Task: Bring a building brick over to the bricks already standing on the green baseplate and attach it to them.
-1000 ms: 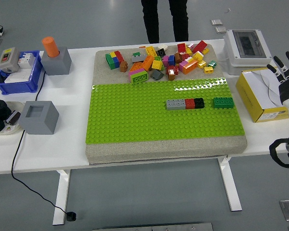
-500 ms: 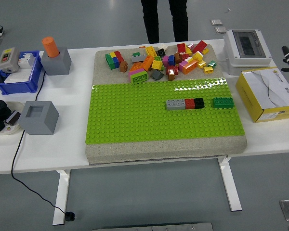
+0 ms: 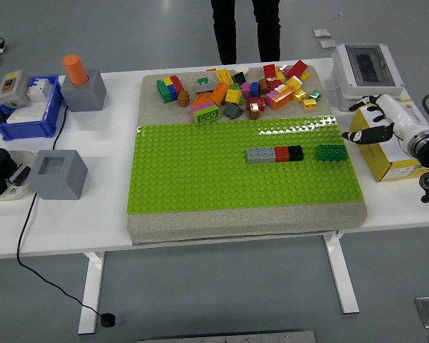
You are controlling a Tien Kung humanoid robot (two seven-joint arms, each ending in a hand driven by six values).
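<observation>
Bricks [image 3: 274,153] in a short row sit on the green baseplate [image 3: 200,179], left of the right hand [image 3: 370,123], which is open and empty above the yellow box [image 3: 392,153].

- The baseplate [image 3: 200,171] lies mid-tabletop [image 3: 79,221], on a mat [image 3: 243,223].
- A row of joined bricks [image 3: 274,154] stands on its right part; a single brick [image 3: 332,152] stands just right of it, apart.
- Loose bricks [image 3: 236,89] lie behind the baseplate.
- The right hand [image 3: 372,123] hangs over a carton [image 3: 390,153] right of the baseplate.
</observation>
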